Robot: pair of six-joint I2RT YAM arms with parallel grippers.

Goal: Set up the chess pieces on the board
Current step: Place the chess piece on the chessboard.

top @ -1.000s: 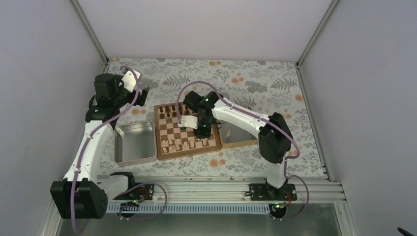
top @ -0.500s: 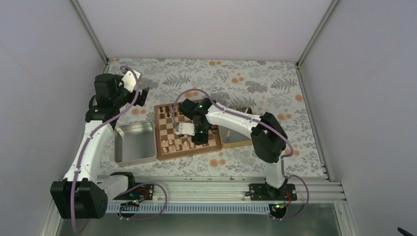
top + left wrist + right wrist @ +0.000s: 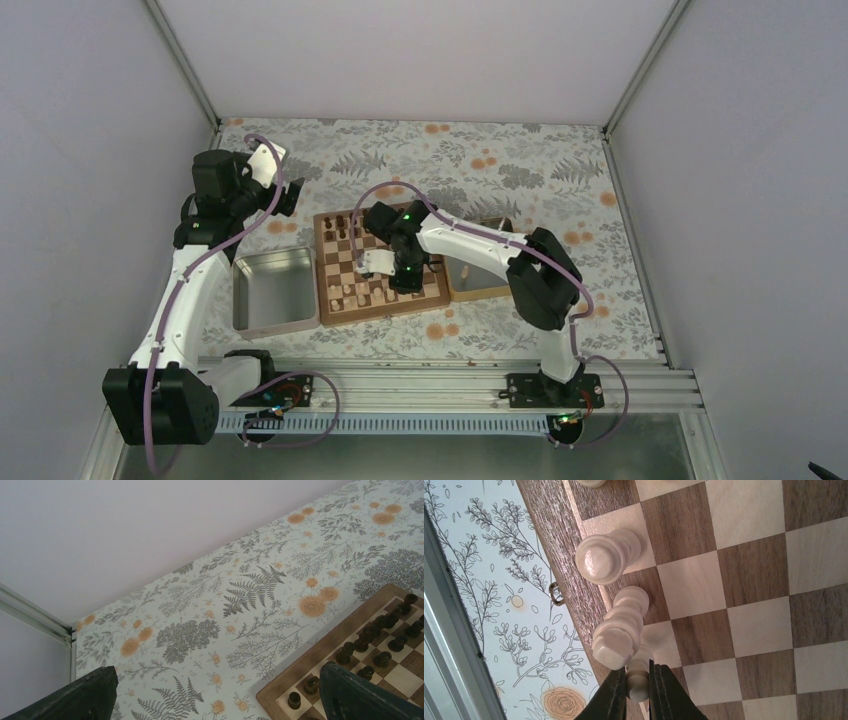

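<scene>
Right gripper (image 3: 638, 675): jaws pressed in on one small pale piece (image 3: 638, 686), pinched at its head. It's at the edge row of the board (image 3: 749, 580), by the border next to the floral cloth (image 3: 499, 590) and just beside a taller pale piece (image 3: 618, 632). Can't tell if its base touches the wood.

Right wrist view shows 4 pale chess pieces (image 3: 608, 559): the pinched one, two standing whole, and one cut off at the top of the frame.

Left gripper (image 3: 220, 695): fingers (image 3: 87, 695) spread wide with nothing between them. It hangs over the cloth off the board's far-left corner.

Dark pieces (image 3: 382, 658): two rows along the far edge. Roughly a dozen show in the left wrist view, but they overlap, so no exact count.

Top view shows 2 arms, 1 board and 2 trays. The shiny metal tray (image 3: 272, 290) sits against the board's left side. The wooden-rimmed tray (image 3: 485, 293) sits against its right side, with one pale piece (image 3: 465, 270) standing in it. Pale pieces on the near rows are too small to count from there.
</scene>
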